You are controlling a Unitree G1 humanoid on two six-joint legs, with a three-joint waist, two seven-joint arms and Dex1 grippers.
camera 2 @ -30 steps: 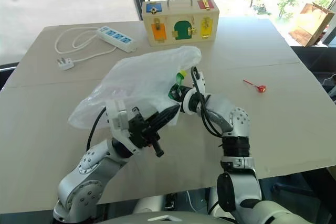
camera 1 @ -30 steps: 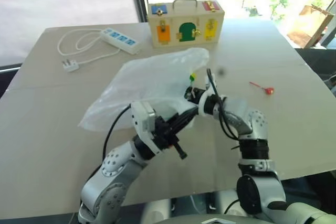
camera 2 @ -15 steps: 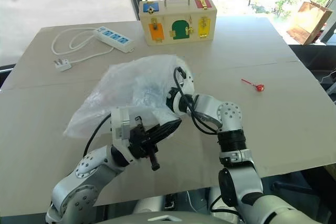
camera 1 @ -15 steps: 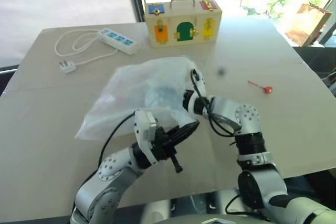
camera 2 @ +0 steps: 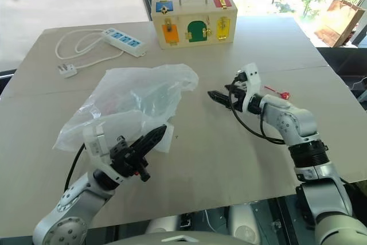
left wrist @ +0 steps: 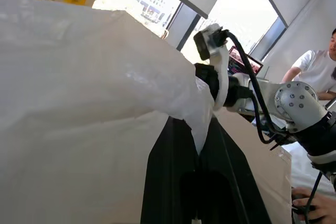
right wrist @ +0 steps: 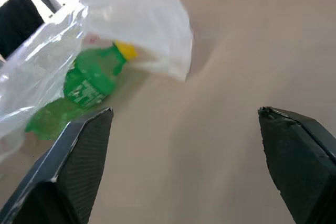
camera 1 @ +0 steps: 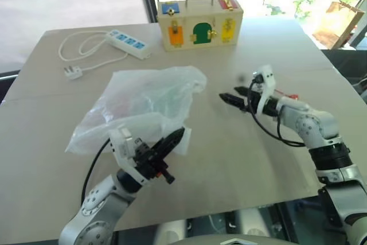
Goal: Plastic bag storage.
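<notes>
Since the earlier frames the right hand point(camera 2: 221, 97) has left the plastic bag point(camera 2: 135, 98) and swung out to the robot's right; it now hangs over bare surface point(camera 2: 229, 153), well apart from the bag, fingers spread wide and empty. The left hand point(camera 2: 150, 139) has moved slightly toward the robot's left, clamped shut on a fold of the bag's near edge.

The bag lies slack on the surface, left of centre, with a green bottle point(right wrist: 86, 80) visible through the film in the right wrist view.

Risks, as judged:
- A single pinch on thin film may slip or tear if pulled.
- The bottle's weight could drag the bag or roll out of its open mouth.
- A re-approach by the right hand may snag loose film.
</notes>
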